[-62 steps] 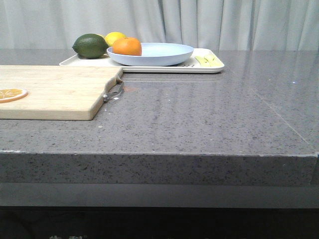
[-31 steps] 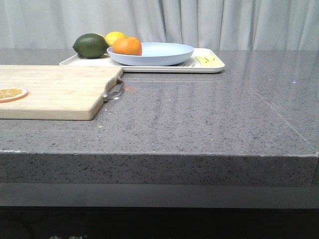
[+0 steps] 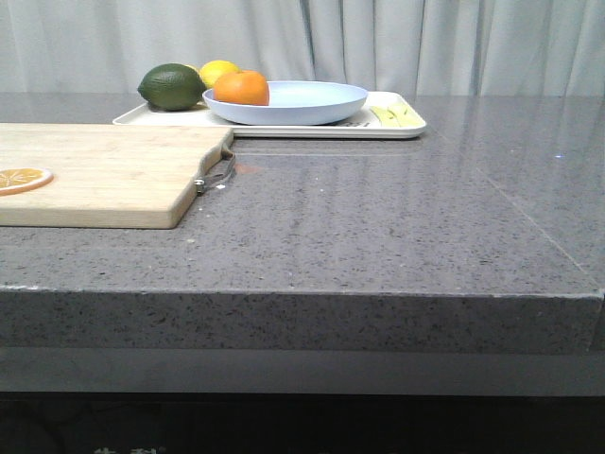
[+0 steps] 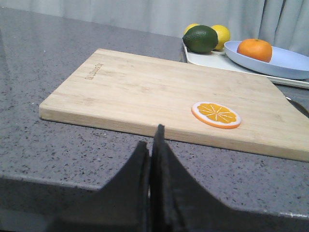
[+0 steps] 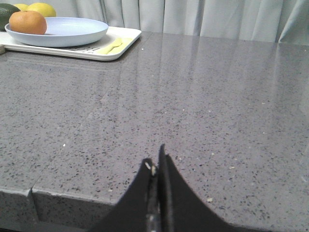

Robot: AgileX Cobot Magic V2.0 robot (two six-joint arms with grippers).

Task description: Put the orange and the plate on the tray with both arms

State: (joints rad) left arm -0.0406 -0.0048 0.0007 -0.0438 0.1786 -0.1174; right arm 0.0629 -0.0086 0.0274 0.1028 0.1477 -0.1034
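On cream tray [image 3: 402,129], lavender plate [image 3: 312,100] cradling dimpled orange [image 3: 241,88].

Pale grey pleated curtains [image 3: 378,43] hang across the whole back at 12 o'clock. The speckled grey stone counter [image 3: 378,227] reflects soft, even light on its polished top.

The bright, dimpled orange [image 3: 241,88] sat at the left side of the shallow lavender-blue plate [image 3: 307,102], which rested flat on the cream-white rectangular tray [image 3: 397,128] at the far table edge.
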